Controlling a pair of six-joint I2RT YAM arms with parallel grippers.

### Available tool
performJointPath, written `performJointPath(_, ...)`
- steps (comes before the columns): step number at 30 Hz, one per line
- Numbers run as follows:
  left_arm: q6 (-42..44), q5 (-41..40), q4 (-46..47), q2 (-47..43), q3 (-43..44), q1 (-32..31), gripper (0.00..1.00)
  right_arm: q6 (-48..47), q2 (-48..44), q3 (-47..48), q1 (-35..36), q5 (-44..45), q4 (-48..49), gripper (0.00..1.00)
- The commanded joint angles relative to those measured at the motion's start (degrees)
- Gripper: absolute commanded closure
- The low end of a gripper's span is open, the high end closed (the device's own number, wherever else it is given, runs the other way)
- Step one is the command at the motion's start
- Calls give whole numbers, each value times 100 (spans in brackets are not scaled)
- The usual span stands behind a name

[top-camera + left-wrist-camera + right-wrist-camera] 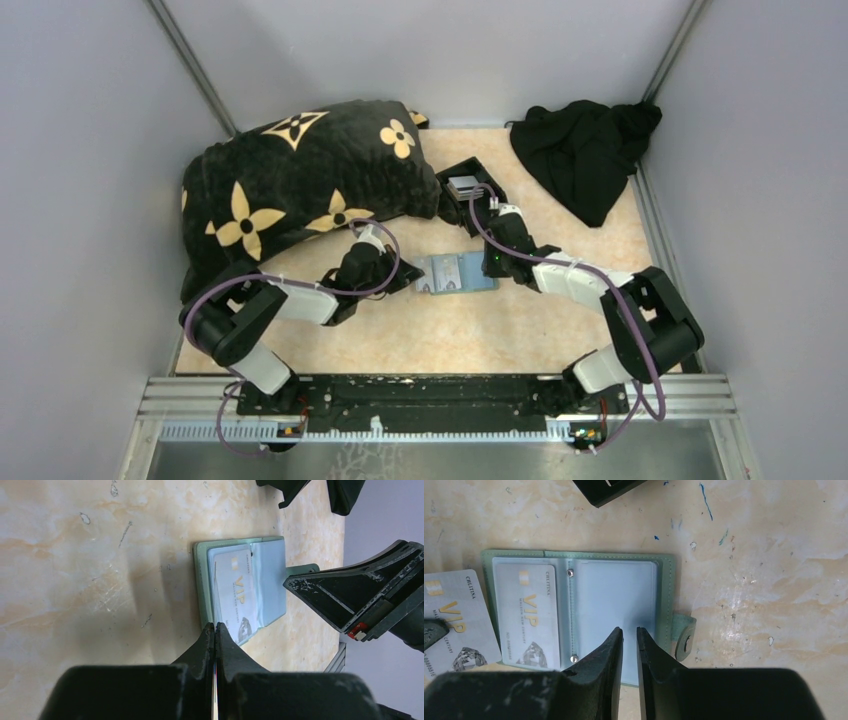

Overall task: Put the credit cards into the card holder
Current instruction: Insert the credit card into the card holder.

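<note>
A beige marbled table (440, 340) fills the overhead view, closed in by grey walls. One black pillow (290, 185) with gold flowers lies in the upper left of the frame. One black cloth (585, 155) is heaped in the upper right. One black box (455, 170) stands just above centre with a pale stack inside. Its count cannot be told.

The one holder (616, 590) lies open and flat at the centre of the overhead frame, between the two gripper tips. In the right wrist view it shows two clear pockets, and its strap tab (684, 637) sticks out at the right edge.

Two cards show plainly, both marked VIP. The pocketed card (526, 615) sits in the holder's left pocket. The loose card (459, 625) is at the far left of that frame, tilted, just beside the holder's left edge. The right pocket shows no card.

The left gripper (215, 626) has its jaws pressed fully together, and its tip sits on the left edge of the loose card, apparently pinching it.

The right gripper (630, 630) is at the lower centre of its own view, over the lower edge of the right pocket. Its jaws stand a narrow slit apart with nothing between them. Whether the tips touch the holder cannot be told.
</note>
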Motion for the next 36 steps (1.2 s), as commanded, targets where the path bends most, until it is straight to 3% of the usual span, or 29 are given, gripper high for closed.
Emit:
performJointPath(1,99,58,201,110,-35,55,100,19,53,281,39,49,199,84)
performJointPath(36,-313,825,689,426,76,355,100,24,245,285,61,90,167,85)
